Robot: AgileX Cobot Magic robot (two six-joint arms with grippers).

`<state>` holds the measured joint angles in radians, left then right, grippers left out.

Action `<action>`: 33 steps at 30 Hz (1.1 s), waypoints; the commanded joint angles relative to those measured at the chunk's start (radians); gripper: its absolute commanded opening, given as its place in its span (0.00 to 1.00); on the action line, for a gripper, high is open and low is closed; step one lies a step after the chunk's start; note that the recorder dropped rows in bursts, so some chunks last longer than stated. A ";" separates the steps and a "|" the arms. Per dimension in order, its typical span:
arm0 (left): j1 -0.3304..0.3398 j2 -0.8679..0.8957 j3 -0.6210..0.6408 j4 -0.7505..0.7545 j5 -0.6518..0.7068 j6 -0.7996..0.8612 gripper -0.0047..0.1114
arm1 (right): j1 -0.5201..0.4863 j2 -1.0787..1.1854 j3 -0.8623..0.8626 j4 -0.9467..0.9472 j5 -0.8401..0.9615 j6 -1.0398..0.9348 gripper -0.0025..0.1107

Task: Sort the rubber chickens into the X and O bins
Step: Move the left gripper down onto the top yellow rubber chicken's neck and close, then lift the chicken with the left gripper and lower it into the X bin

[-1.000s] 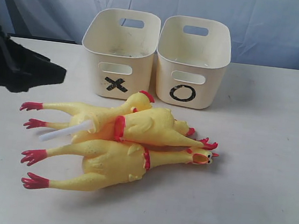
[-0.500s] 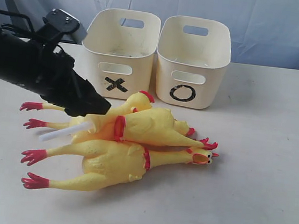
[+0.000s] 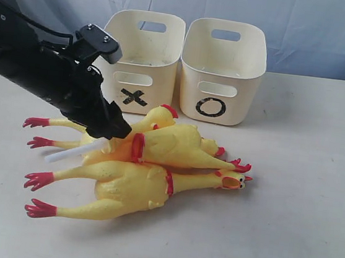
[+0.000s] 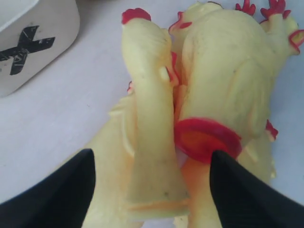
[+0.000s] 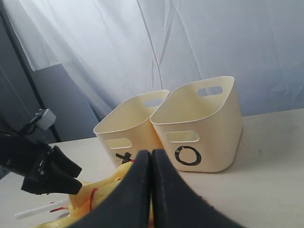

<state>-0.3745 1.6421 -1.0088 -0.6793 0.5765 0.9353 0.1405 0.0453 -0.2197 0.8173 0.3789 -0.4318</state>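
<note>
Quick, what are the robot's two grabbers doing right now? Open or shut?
Left gripper: open, jaws on either side of a rubber chicken, not gripping it.
Right gripper: shut, holding nothing.

The left tool (image 3: 111, 129) has swung in over the rubber chickens (image 3: 135, 184).

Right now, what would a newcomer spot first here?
Three yellow chickens lie heaped in front of two cream tubs: the X bin on the left of the exterior view and the O bin on the right. The black left end effector hangs open at the heap's rear, its fingers either side of a chicken neck.
</note>
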 commanded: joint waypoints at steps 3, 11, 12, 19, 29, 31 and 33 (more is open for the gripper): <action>-0.006 0.046 -0.021 0.027 0.000 -0.019 0.60 | 0.002 0.006 -0.005 -0.002 -0.008 -0.007 0.02; -0.006 0.087 -0.021 0.069 0.000 -0.042 0.60 | 0.002 0.006 -0.005 -0.002 -0.008 -0.007 0.02; -0.006 0.090 -0.021 0.067 0.000 -0.042 0.60 | 0.002 0.006 -0.005 -0.002 -0.008 -0.007 0.02; -0.006 0.092 -0.021 0.070 0.010 -0.042 0.56 | 0.002 0.006 -0.005 -0.002 -0.008 -0.007 0.02; -0.006 0.092 -0.021 0.072 0.010 -0.042 0.17 | 0.002 0.006 -0.005 -0.002 -0.008 -0.007 0.02; -0.006 0.090 -0.021 0.072 0.007 -0.042 0.08 | 0.002 0.006 -0.005 -0.002 -0.008 -0.007 0.02; -0.006 0.068 -0.021 0.072 0.007 -0.040 0.04 | 0.002 0.006 -0.005 -0.002 -0.008 -0.007 0.02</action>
<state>-0.3745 1.7278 -1.0262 -0.6086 0.5823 0.8982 0.1405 0.0453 -0.2197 0.8173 0.3789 -0.4318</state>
